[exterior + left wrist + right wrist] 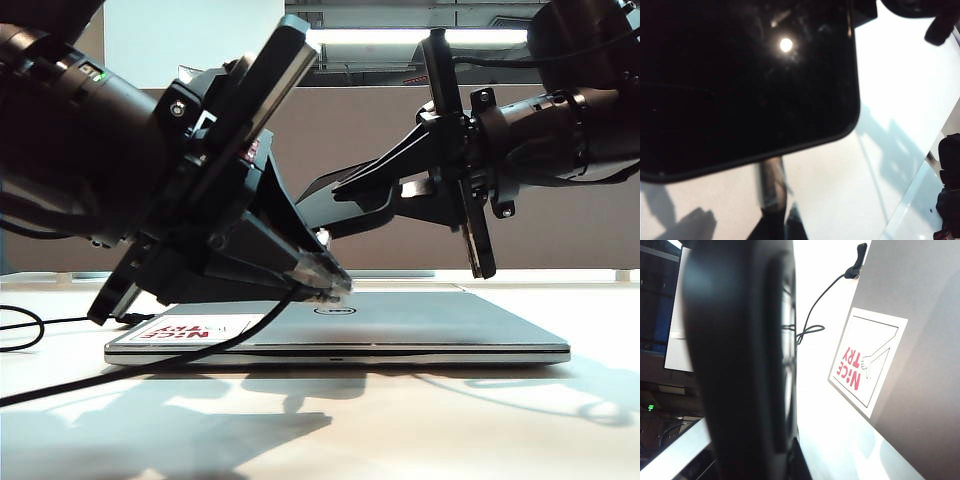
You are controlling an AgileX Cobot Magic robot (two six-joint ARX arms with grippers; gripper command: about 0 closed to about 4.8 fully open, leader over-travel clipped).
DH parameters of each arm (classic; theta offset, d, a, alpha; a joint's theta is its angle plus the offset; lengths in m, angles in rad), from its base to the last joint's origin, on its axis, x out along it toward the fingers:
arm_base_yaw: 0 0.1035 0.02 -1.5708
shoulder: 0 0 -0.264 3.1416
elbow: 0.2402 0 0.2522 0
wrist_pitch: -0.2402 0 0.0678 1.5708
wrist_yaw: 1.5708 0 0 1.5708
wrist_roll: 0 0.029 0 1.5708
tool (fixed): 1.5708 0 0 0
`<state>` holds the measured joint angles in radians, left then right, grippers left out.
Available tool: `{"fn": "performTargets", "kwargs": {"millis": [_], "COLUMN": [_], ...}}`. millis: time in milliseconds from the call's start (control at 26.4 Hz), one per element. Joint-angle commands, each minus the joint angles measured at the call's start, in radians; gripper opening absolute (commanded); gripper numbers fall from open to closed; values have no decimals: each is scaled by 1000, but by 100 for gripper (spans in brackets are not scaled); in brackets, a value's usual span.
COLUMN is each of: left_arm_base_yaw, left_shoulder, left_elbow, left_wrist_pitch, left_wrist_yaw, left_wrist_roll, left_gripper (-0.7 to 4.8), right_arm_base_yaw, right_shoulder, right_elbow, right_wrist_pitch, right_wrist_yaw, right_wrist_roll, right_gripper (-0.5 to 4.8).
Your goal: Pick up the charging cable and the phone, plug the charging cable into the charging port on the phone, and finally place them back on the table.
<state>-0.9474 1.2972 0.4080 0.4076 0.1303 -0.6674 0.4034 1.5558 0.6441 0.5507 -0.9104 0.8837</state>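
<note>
Exterior view: both pincers (322, 278) (335, 197) over laptop (420, 325)

A closed silver Dell laptop (400, 325) lies flat across the lower middle of the exterior view. On its lid, at the left end, sits a white sticker (190, 329) with red letters reading "NICE TRY" and a line drawing of a hand. A lit ceiling light strip (420, 36) glows at the top centre, above a grey-brown divider panel (560, 225).
</note>
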Motion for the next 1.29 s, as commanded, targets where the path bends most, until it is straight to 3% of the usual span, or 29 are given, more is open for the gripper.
{"fn": "performTargets", "kwargs": {"millis": [38,265,303,416,454,719,832,870,908,1021,1135,1286], "left_arm_base_yaw": [2,1,0,0,0,0,2,3,3,4,22,93], "left_shoulder": [-3,-3,-3,-3,-3,-70,-108,-122,-132,-166,-196,-218], "left_elbow": [7,7,7,7,7,13,15,15,15,15,18,98], "left_wrist_pitch": [43,43,43,43,43,35,36,36,36,37,43,-87], "left_wrist_yaw": [-10,-10,-10,-10,-10,-10,-10,-10,-10,-10,-10,-10], "left_wrist_roll": [5,4,4,5,5,5,6,6,6,6,5,67], "left_gripper": [-6,3,38,230,262,288,280,248,204,3,-5,-5], "right_arm_base_yaw": [6,6,6,6,6,-56,-99,-120,-138,-195,-262,-382], "right_shoulder": [-8,-8,-9,-11,-13,-59,-90,-103,-114,-152,-180,-178], "right_elbow": [5,5,5,8,8,13,13,13,13,18,44,152], "right_wrist_pitch": [-9,-11,-6,3,3,-26,-80,-105,-127,-228,-385,-749], "right_wrist_yaw": [-60,-53,-49,-38,-32,0,19,22,21,23,21,16], "right_wrist_roll": [-21,-21,-21,-21,-21,-21,-27,-35,-51,-115,-203,-409], "right_gripper": [-6,-6,-6,-6,-6,-6,-6,-6,-6,-6,-6,-6]}}
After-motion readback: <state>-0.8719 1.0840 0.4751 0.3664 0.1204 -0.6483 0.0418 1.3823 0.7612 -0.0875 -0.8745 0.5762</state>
